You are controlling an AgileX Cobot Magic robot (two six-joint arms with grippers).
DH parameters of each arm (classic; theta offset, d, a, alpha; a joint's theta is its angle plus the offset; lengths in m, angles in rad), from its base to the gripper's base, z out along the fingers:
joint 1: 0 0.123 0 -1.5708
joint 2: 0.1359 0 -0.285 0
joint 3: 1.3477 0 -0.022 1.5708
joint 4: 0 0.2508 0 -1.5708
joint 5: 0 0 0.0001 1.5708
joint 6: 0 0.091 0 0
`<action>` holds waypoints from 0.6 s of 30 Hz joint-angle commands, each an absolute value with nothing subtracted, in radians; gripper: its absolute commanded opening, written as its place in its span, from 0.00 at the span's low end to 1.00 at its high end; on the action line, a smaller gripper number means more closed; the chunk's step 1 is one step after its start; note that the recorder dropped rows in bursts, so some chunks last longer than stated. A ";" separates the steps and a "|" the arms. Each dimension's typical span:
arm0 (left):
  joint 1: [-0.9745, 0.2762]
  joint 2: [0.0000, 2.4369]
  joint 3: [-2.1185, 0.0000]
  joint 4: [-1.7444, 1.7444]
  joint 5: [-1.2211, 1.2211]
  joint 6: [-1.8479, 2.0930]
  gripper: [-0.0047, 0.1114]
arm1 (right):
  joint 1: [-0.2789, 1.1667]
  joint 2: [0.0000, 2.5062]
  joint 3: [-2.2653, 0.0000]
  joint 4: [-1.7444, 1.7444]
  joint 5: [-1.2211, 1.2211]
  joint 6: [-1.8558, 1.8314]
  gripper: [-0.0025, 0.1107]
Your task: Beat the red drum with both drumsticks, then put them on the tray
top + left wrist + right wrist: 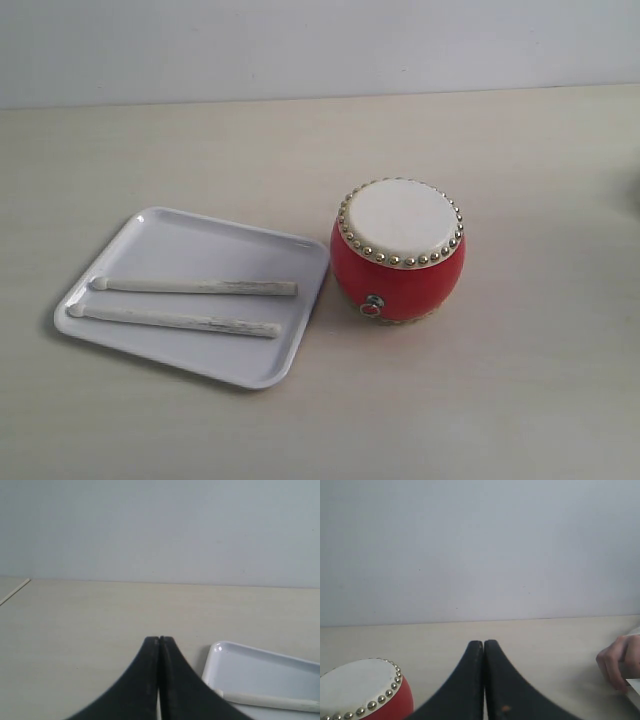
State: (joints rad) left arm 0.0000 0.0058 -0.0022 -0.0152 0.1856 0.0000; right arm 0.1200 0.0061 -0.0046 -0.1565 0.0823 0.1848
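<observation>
The red drum (398, 255) stands upright on the table with its cream skin facing up, just right of the white tray (165, 238). Two pale drumsticks (195, 287) (175, 320) lie side by side across the tray. Neither gripper appears in the exterior view. In the left wrist view my left gripper (159, 639) is shut with nothing in it, beside the tray (260, 667), where one drumstick (272, 701) shows. In the right wrist view my right gripper (483, 643) is also shut and empty, with the drum (365, 692) off to one side.
A person's hand (620, 662) rests on the table near the edge of the right wrist view. A pale wall (320, 45) runs behind the table's far edge. A thin strip (15, 591) lies on the table in the left wrist view.
</observation>
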 commanded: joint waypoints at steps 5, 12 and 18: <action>0.001 0.000 0.000 -0.018 0.179 -0.008 0.04 | 0.116 0.000 0.000 -0.157 0.080 0.186 0.02; 0.001 0.000 0.000 -0.018 0.183 -0.008 0.04 | 0.116 0.000 0.000 -0.157 0.080 0.186 0.02; 0.001 0.000 0.000 -0.018 0.185 -0.008 0.04 | 0.116 0.000 0.000 -0.157 0.080 0.186 0.02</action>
